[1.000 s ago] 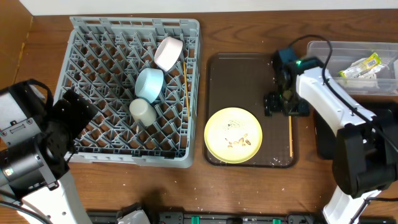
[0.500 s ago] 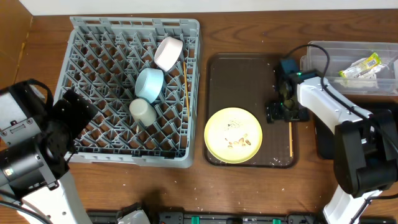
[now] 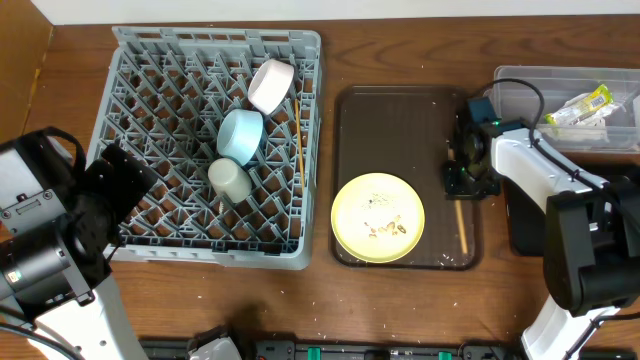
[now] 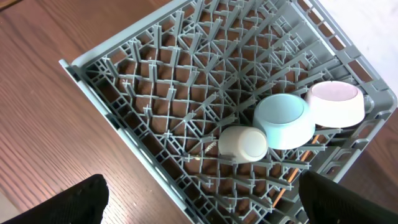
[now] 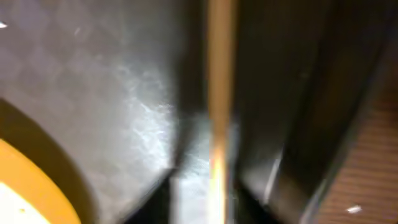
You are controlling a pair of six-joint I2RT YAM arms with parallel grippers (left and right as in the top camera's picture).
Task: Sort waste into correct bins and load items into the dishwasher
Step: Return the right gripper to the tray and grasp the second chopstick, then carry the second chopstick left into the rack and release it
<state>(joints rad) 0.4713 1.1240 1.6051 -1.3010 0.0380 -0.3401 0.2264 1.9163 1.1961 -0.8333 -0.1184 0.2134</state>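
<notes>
On brown tray (image 3: 390, 120): right tool (image 3: 468, 186) at chopstick (image 3: 461, 228), grip unreadable, wrist view blurred | left tool (image 4: 211, 202) apart over rack (image 4: 155, 93)

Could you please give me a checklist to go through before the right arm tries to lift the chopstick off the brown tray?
1. Right gripper above the upper end of the chopstick on the brown tray: ok.
2. Jaws shut on the chopstick: cannot tell; the right wrist view is blurred.
3. Free pegs in the dish rack to take it: ok.
4. Left gripper empty, jaws wide apart: ok.
5. Yellow plate free of food scraps: not ok.
</notes>
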